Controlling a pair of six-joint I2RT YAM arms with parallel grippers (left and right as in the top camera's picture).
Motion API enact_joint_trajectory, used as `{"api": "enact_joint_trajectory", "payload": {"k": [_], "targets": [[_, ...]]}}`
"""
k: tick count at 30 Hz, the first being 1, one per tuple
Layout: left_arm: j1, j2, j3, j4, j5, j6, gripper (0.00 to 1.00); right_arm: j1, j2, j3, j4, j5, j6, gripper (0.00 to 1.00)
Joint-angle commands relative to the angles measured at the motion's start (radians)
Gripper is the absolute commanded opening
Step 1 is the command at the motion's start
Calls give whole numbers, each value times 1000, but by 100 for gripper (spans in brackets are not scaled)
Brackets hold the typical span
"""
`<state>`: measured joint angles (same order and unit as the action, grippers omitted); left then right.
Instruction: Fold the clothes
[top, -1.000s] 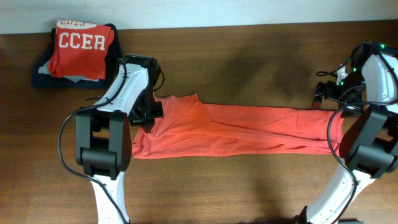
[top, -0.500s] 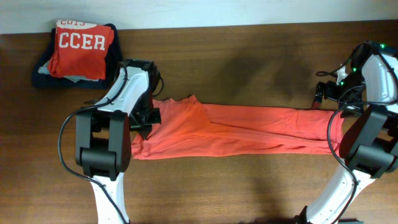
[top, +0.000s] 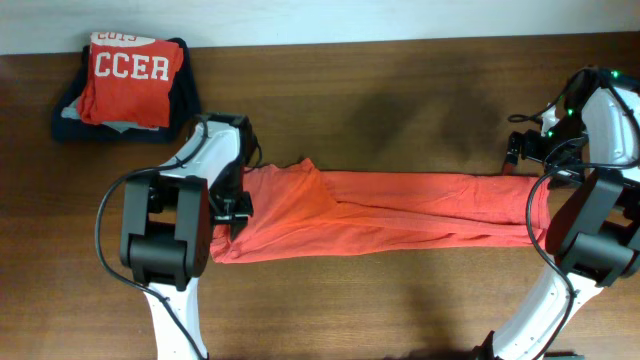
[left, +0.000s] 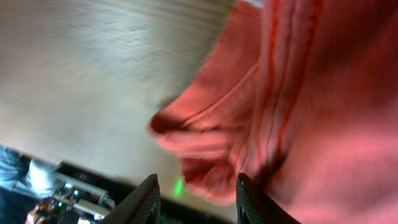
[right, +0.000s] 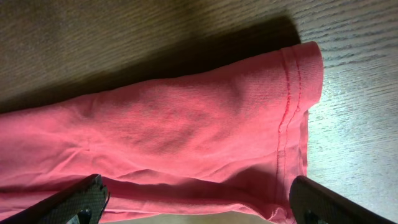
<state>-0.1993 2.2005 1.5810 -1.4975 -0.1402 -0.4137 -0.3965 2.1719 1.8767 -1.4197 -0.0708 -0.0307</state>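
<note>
Orange-red T-shirt (top: 400, 208) drawn out into one long band on the worktop (top: 400, 100), a hand at each end.

The T-shirt lies flat on the wood with no print showing, narrow at its right end and wider and rumpled at its left end, where a corner of cloth pokes up toward the back edge. At that rumpled end the left hand (left: 198, 198) has its fingers apart, a bunched hem fold just ahead of the tips and not pinched. At the narrow end the right hand (right: 198, 202) is spread wide, its fingers straddling the stitched hem without clamping it. Well beyond the T-shirt's left end, a folded red shirt lettered "CCER" (top: 128, 85) rests on a dark navy folded garment (top: 70, 125).
</note>
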Motion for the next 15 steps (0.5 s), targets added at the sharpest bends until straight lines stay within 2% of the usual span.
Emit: {"api": "enact_joint_trajectory", "payload": {"k": [1, 4, 8, 12, 15], "targets": [[11, -50, 153, -49, -40, -41, 40, -3, -6, 13, 0, -4, 1, 99], [-11, -75, 271, -61, -29, -49, 40, -3, -6, 13, 0, -5, 1, 99], [-54, -90, 383, 13, 20, -48, 41, -3, -6, 13, 0, -5, 1, 99], [-107, -89, 403, 139, 205, -48, 41, -3, -6, 13, 0, -4, 1, 99], [-155, -80, 402, 191, 240, -48, 41, -3, -6, 13, 0, -4, 1, 99]]}}
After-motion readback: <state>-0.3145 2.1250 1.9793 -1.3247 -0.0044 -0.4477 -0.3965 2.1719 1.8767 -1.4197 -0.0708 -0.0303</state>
